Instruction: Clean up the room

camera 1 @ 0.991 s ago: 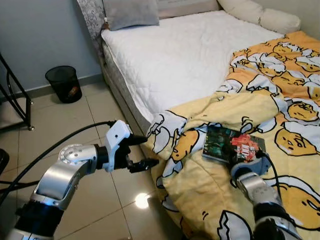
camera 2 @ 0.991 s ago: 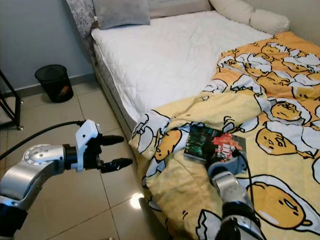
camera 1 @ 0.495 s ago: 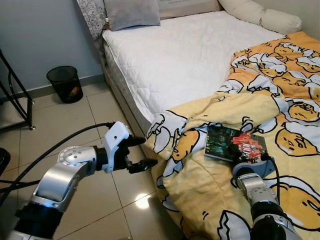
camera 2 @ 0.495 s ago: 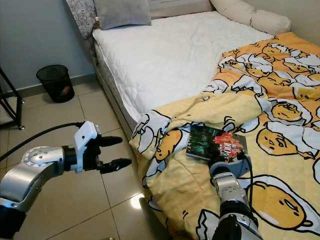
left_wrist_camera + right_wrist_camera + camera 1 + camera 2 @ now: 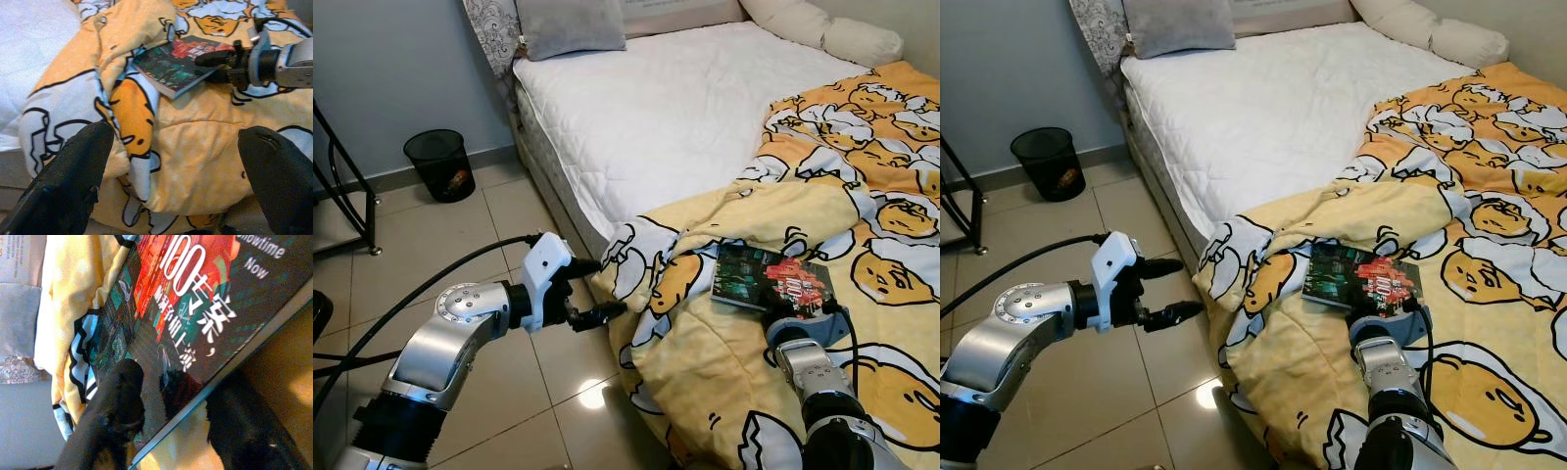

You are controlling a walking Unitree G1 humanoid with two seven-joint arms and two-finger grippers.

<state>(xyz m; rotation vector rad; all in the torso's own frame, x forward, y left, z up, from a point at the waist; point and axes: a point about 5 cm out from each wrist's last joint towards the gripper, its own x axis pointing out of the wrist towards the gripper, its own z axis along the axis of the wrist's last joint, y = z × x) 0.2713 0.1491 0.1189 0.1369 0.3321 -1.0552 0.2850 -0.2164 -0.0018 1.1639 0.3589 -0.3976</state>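
A book [image 5: 771, 283] with a dark green and red cover is lying flat on the yellow duvet [image 5: 734, 372] printed with egg characters, which is spreading over the foot and right side of the bed [image 5: 666, 108] and hanging over its near corner. The right pincer [image 5: 800, 315] is reaching in from six o'clock of the book and sitting at its near edge; in the right wrist view one black finger [image 5: 115, 416] is lying on the cover while the other is sitting below the edge, so the fingers are straddling the book's edge, though whether they are actually pressing on it is hard to judge from this close and blurred angle. The left pincer [image 5: 589, 291] is hovering over the tiled floor [image 5: 499, 225] just beside the hanging corner of the duvet, at about nine o'clock of the book, with its two fingers standing well apart and holding nothing. The bare white mattress is showing at twelve o'clock of the book, with a grey pillow [image 5: 570, 25] and a cream pillow [image 5: 822, 27] at the head. A black mesh wastebasket [image 5: 439, 164] is standing on the floor against the wall, well apart from the bed.
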